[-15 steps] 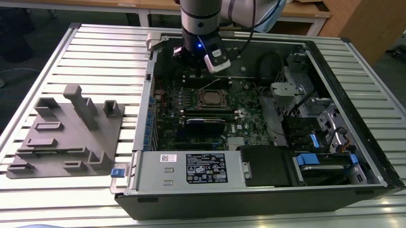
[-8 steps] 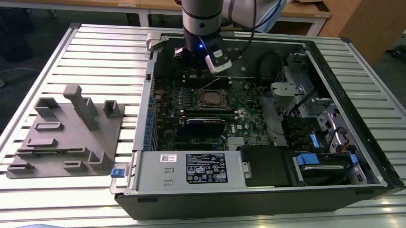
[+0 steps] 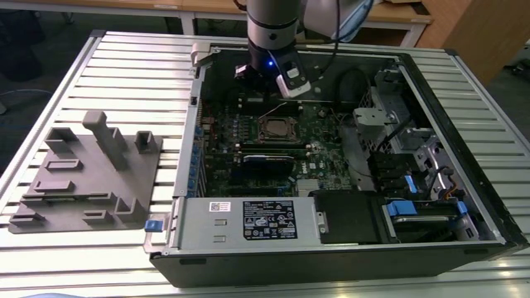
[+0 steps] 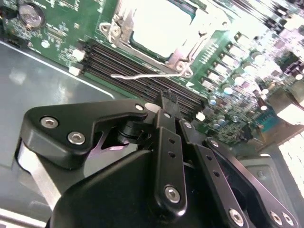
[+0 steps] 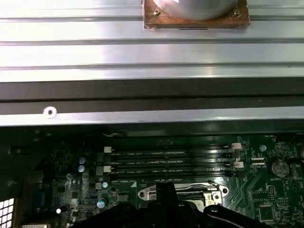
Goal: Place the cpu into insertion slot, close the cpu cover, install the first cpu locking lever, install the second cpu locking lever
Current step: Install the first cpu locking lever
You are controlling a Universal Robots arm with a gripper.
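With the dull silver square cpu (image 4: 154, 23) seated in the metal-rimmed insertion slot (image 3: 262, 128) under the silvery windowed cpu cover (image 4: 190, 42), my empty fingers (image 4: 167, 101), pressed together, hover near the thin wire locking lever (image 4: 142, 75), which likely needs latching down.

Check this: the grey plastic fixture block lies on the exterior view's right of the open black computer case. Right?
No. In the exterior view the grey plastic fixture block lies on that view's left of the open black computer case, not its right.
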